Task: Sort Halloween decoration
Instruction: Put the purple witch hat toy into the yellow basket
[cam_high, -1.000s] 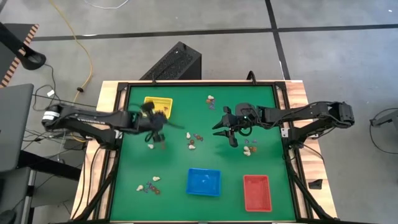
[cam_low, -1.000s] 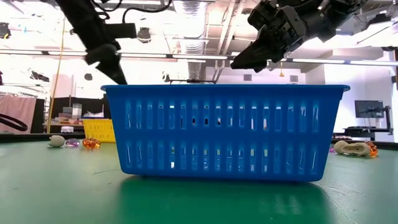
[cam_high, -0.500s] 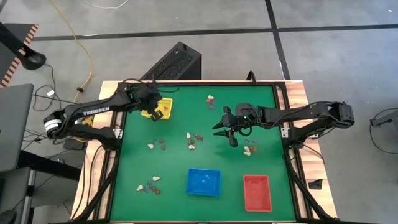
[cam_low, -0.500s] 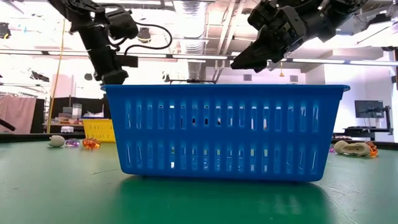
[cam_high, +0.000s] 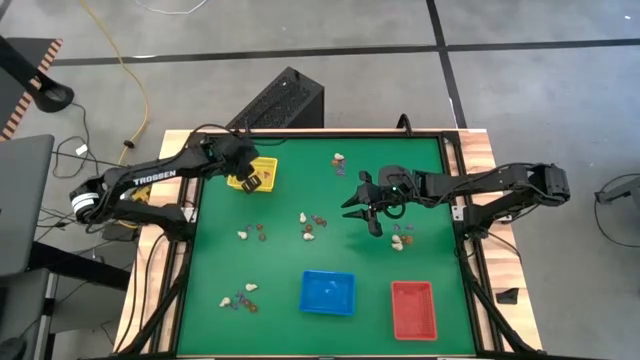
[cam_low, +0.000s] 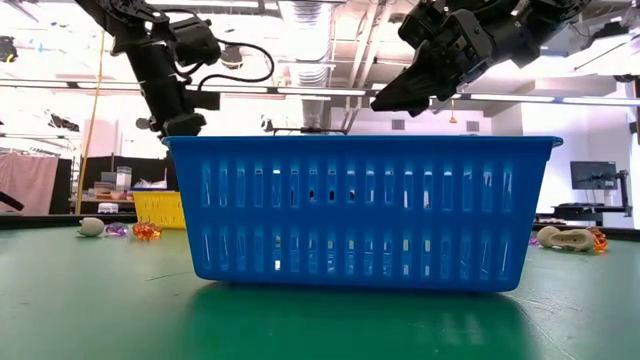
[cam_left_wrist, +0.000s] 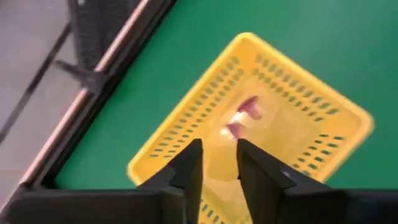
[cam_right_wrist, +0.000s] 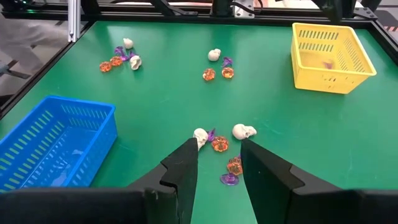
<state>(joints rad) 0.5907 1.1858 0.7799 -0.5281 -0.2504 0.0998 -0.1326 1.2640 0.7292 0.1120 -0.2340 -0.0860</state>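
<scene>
Tiny cream, orange and purple trinkets lie in small groups on the green table: one (cam_high: 311, 226) in the middle, one (cam_high: 250, 233) to its left, one (cam_high: 400, 238) to its right, one (cam_high: 338, 160) far, one (cam_high: 240, 298) near. My left gripper (cam_high: 250, 182) hangs open over the yellow tray (cam_high: 265, 163). Purple trinkets (cam_left_wrist: 247, 106) rest on the tray's floor below its fingers (cam_left_wrist: 219, 163). My right gripper (cam_high: 372, 218) hovers open and holds nothing, above bare mat between the middle and right-hand groups.
A blue tray (cam_high: 328, 292) and a red tray (cam_high: 412, 308) stand near the table's near edge. In the low view the blue tray (cam_low: 360, 210) fills the foreground. A raised dark frame (cam_high: 455, 180) rims the table. Bare green mat (cam_high: 300, 260) lies between the groups.
My left gripper has swung from the left-middle of the table, by the left trinket group, toward the far edge and now is over the yellow tray. It is still moving.
</scene>
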